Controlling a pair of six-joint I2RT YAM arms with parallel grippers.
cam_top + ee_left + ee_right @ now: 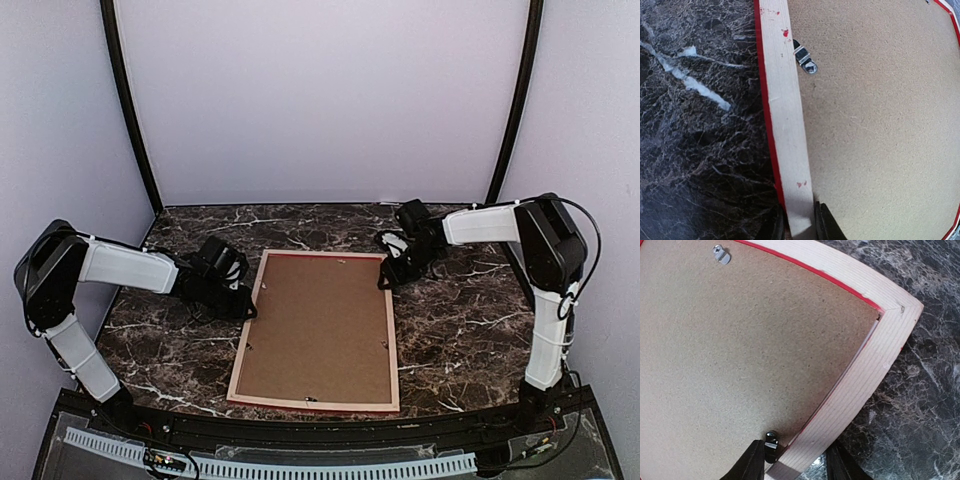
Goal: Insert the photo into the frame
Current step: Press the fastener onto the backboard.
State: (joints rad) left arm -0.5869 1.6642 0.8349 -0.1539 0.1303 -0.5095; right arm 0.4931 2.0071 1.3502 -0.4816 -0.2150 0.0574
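The left tool [799, 229] is clenched on the frame [785, 105]. One finger [774, 227] stands outside the pale wooden rail and the other inside it, both against the wood.

The right tool [796, 462] straddles the opposite long rail just short of the far right corner, beside a small dark clip [771, 439]. We cannot tell whether its fingers press the rail or stand just clear of it.

The frame lies face down on the tabletop [460, 320], its long axis running from the near edge toward the far wall and leaning slightly to the right. A brown backing board [320, 325] fills its opening.

The left tool meets the left rail toward the far half. The two arms therefore hold opposite long sides, the left one nearer the near edge.

The photo shows in no view. We cannot tell whether it lies beneath the board.

In our judgement, any coming lift or turn depends on both tools holding across the short width.
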